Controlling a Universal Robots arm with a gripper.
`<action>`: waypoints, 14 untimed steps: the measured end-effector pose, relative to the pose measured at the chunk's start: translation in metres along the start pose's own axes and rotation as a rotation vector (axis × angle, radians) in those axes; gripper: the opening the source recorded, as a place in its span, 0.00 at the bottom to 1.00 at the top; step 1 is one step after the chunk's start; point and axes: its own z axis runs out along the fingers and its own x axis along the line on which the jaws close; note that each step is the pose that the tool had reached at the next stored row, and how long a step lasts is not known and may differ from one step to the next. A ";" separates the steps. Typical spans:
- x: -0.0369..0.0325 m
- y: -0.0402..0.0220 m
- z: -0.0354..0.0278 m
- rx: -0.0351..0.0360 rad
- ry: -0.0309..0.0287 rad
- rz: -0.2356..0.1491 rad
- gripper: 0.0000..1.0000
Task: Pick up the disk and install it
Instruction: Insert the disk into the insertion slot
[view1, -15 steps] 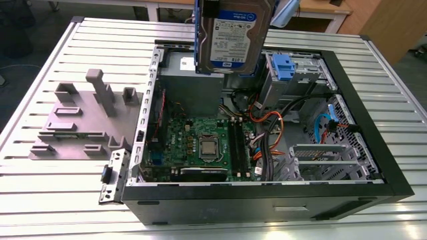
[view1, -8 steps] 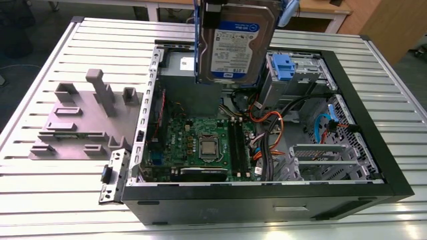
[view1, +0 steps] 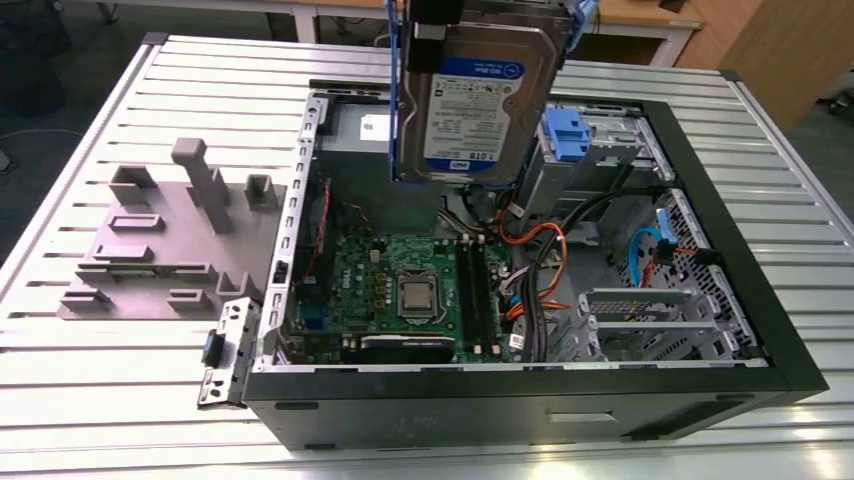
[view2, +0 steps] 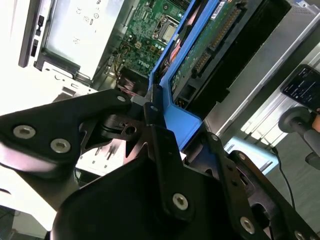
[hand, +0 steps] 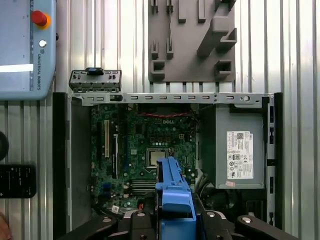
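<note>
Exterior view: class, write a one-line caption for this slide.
The gripper holds the disk upright above the open computer case.

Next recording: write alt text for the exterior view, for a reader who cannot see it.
The gripper holds the disk upright, jaws shut on its blue frame, above the open computer case and its motherboard. A grey fixture plate lies on the slatted table at the exterior view's left.
</note>
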 end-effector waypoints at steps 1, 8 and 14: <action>-0.0001 -0.0020 0.0000 -0.0001 0.0002 0.000 0.36; -0.0007 -0.0272 0.0004 -0.0008 0.0002 0.000 0.36; -0.0009 -0.0355 0.0007 -0.0010 0.0003 0.000 0.36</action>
